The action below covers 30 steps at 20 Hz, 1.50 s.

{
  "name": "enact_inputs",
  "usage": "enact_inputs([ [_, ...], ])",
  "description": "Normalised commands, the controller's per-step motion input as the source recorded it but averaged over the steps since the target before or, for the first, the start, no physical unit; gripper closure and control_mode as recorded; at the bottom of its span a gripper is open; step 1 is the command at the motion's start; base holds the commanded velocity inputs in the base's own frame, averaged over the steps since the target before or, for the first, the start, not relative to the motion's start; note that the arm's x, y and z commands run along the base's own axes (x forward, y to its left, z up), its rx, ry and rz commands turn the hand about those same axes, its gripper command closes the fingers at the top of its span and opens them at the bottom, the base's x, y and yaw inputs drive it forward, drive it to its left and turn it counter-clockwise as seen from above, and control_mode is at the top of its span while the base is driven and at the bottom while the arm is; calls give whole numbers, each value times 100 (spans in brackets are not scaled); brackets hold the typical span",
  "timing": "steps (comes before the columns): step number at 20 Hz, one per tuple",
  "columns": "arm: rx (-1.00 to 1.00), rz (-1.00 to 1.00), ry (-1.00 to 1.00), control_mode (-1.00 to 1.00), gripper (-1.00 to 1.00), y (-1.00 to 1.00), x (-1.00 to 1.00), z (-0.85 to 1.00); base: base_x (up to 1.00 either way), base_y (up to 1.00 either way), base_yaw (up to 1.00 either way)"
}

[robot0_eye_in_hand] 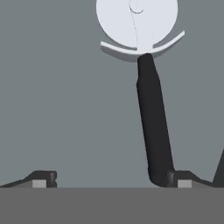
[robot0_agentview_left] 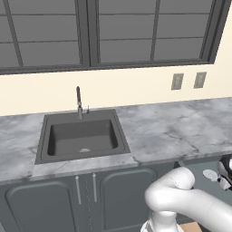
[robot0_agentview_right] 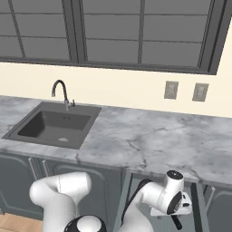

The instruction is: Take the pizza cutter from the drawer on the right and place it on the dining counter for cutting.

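Note:
The pizza cutter [robot0_eye_in_hand: 148, 113] lies flat on the grey floor of the open drawer [robot0_eye_in_hand: 65, 87], its pale round wheel far from the hand and its black handle running back toward me. My gripper [robot0_eye_in_hand: 112, 179] hangs open just above it, and the handle's end sits beside one fingertip [robot0_eye_in_hand: 181, 180], not between the two. From the left base view the wheel of the pizza cutter [robot0_agentview_left: 210, 173] shows inside the drawer [robot0_agentview_left: 195, 168], with the gripper [robot0_agentview_left: 225, 176] at the frame's right edge. The dining counter is out of view.
A marble worktop [robot0_agentview_left: 172, 131] with a dark sink [robot0_agentview_left: 82, 136] and faucet [robot0_agentview_left: 79, 102] runs above the drawer, under a window. Dark cupboard doors [robot0_agentview_left: 41, 206] with vertical handles stand left of the drawer. My white arm [robot0_agentview_right: 63, 190] bends low in front of them.

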Motion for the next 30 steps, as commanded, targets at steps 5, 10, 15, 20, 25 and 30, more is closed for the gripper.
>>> enact_inputs([
  [5, 4, 6, 0, -100, -100, -30, 21, -12, 0, 0, 0],
  [10, 2, 4, 1, -100, -100, -30, 1, -12, 0, 0, 0],
  [15, 0, 1, 3, -100, -100, -7, 0, -24, 0, 0, 0],
  [20, 0, 0, 0, -100, -100, 0, 0, -31, 0, 0, 0],
  [25, 0, 0, 0, -100, -100, 0, 0, -22, 0, 0, 0],
  [30, 0, 0, 0, -100, -100, 0, 0, -10, 0, 0, 0],
])
